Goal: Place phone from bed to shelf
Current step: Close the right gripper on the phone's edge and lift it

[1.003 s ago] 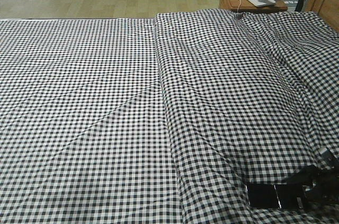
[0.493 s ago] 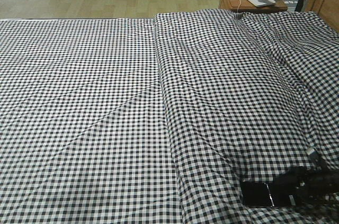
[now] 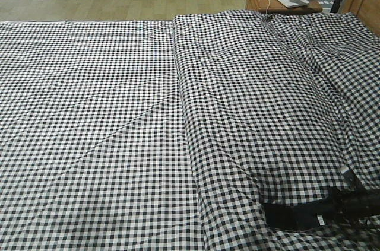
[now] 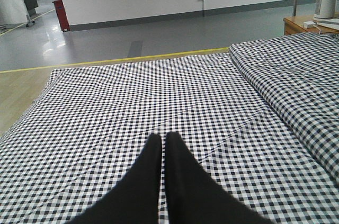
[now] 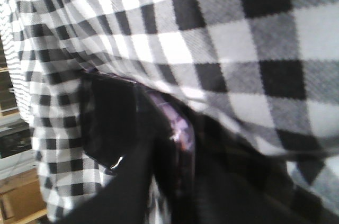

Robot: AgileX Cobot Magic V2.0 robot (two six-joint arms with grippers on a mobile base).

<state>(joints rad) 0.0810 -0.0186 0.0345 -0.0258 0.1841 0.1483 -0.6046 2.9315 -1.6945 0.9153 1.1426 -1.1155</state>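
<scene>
Front-facing view, right tool point(image 3: 325, 210) clamping phone point(image 3: 291, 216) amid bed point(image 3: 119, 114) folds, left tool point(image 4: 163, 142) closed, nightstand point(image 3: 255, 0) beyond

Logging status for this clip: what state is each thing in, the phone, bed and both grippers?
bed: covered, fabric creased and folded.
phone: on the bed, not yet shelved.
left gripper: fingers shut, empty.
right gripper: at the phone's edge; grip unclear, blurred.

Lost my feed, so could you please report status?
Left end effector shut, empty, above black-and-white gingham bed. Right end effector against glossy black flat phone, grip unclear. No obstruction seen.
</scene>
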